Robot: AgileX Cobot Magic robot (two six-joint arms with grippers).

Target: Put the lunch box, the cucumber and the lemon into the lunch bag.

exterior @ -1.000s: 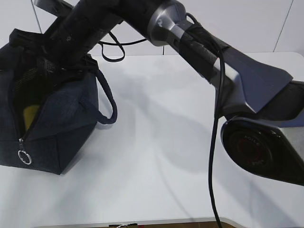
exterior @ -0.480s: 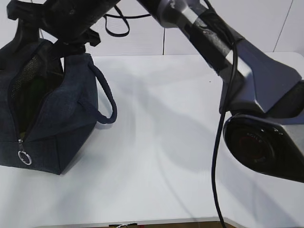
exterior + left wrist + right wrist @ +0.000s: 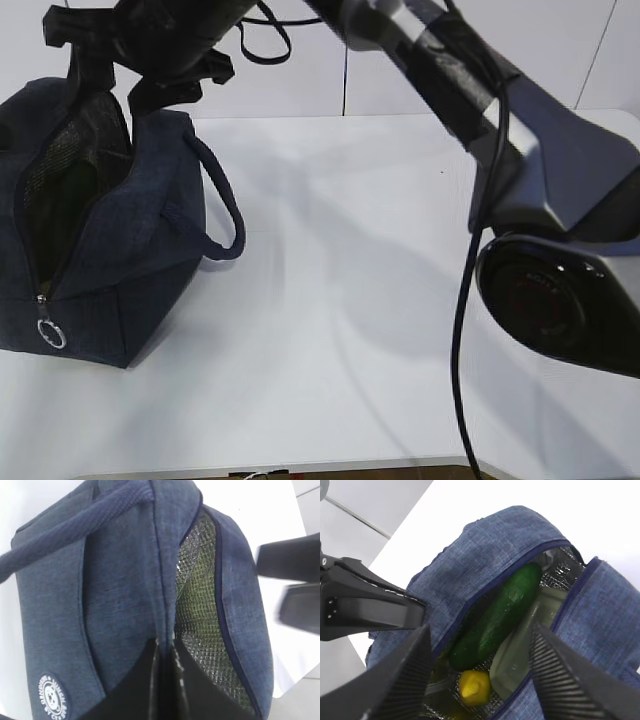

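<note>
The right gripper [image 3: 480,675] has risen out of the lunch bag [image 3: 130,250] over the last second and now hangs above its mouth with jaws spread and nothing between them — the lemon's yellow, glimpsed through the bag's side opening a second ago, no longer shows there. Inside the bag lie the cucumber [image 3: 495,617], the lemon [image 3: 471,686] below it and the lunch box [image 3: 520,647] beside both, so the packing looks complete. The left gripper [image 3: 165,680] stays clenched on the bag's fabric edge, holding the mouth apart. Beside the bag the white counter [image 3: 350,300] carries nothing else — only the loop handle [image 3: 222,205] droops near the opening.
</note>
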